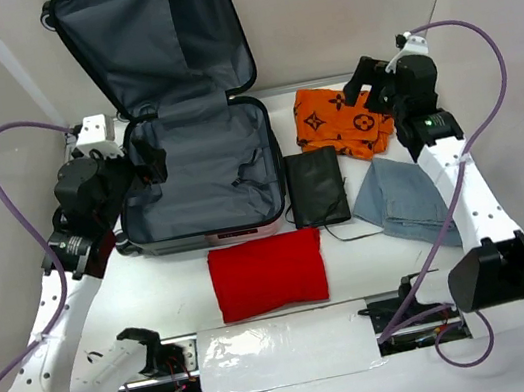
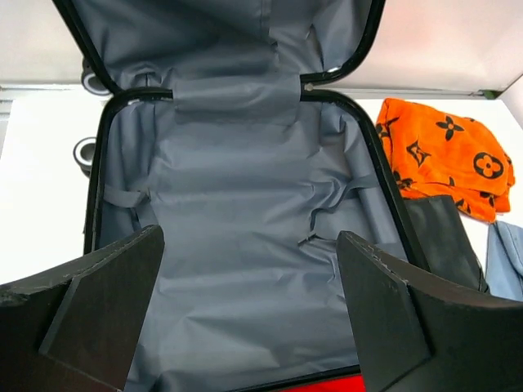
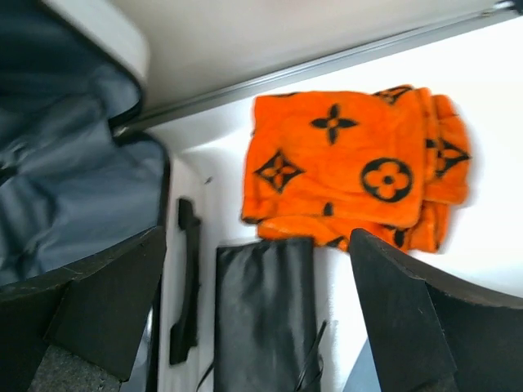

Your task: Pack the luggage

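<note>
The luggage point(image 1: 201, 166) lies open at the back left of the white surface point(image 1: 376, 267), its grey-lined base flat and its lid standing upright against the rear wall. The top edge of the lid is cut off by the frame.

The jaws of the left arm point(image 1: 54, 314) stand wide and empty over the left rim of the base, covering part of the lining from above. In the left wrist view they block both near corners.

Just right of the luggage lies a black folded piece point(image 1: 316, 186), perhaps a pouch, though it is too dark to tell, with a thin cord trailing from it. Behind it is an orange towel with black monogram marks point(image 1: 335, 122). The jaws of the right arm point(image 1: 464, 191), also wide and holding nothing, hide its far right corner.

A purple cable point(image 1: 448, 214) crosses the folded blue denim point(image 1: 404, 193). A folded red garment point(image 1: 268, 273) lies in front of the luggage.
</note>
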